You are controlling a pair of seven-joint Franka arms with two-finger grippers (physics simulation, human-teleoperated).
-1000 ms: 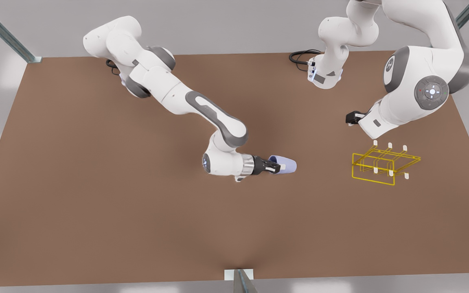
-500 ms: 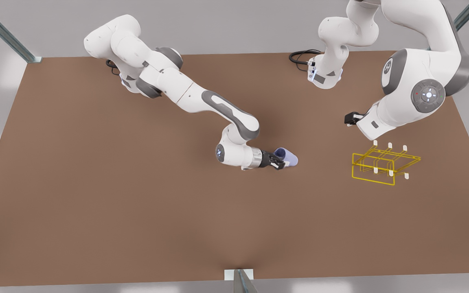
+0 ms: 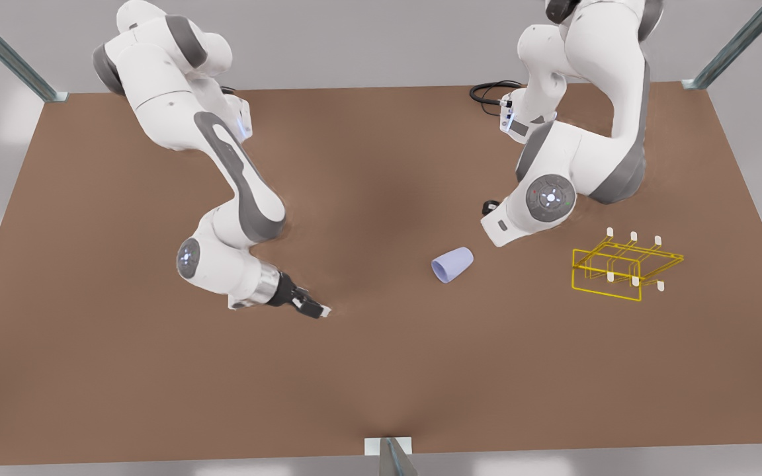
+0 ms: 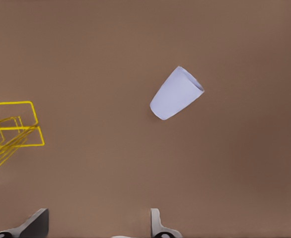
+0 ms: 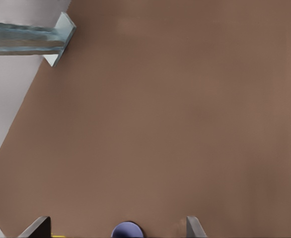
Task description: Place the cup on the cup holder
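The pale lavender-blue cup (image 3: pixel 452 264) lies on its side on the brown table (image 3: pixel 123 370), its mouth turned toward the front view's left. To its right stands the yellow wire cup holder (image 3: pixel 624 268) with white-tipped pegs. My right gripper (image 3: pixel 315 309) hovers low at the front view's left, well apart from the cup. It is open, and its wrist view looks into the cup's mouth (image 5: pixel 127 231) beyond the gripper (image 5: pixel 116 221). My left gripper (image 3: pixel 489 209) hangs open just behind the cup. Its wrist view looks down past the gripper (image 4: pixel 97 219) at the cup (image 4: pixel 176 94) and the cup holder (image 4: pixel 16 130).
Metal frame posts stand at the table's back corners (image 3: pixel 718 56) and at the middle of the front edge (image 3: pixel 391 456). A black cable (image 3: pixel 487 92) loops at the left arm's base. The front post appears in the right wrist view.
My right gripper let go of the cup and pulled far back toward the front view's left. The cup now lies free on the table. My left arm swung over, closer to the cup.
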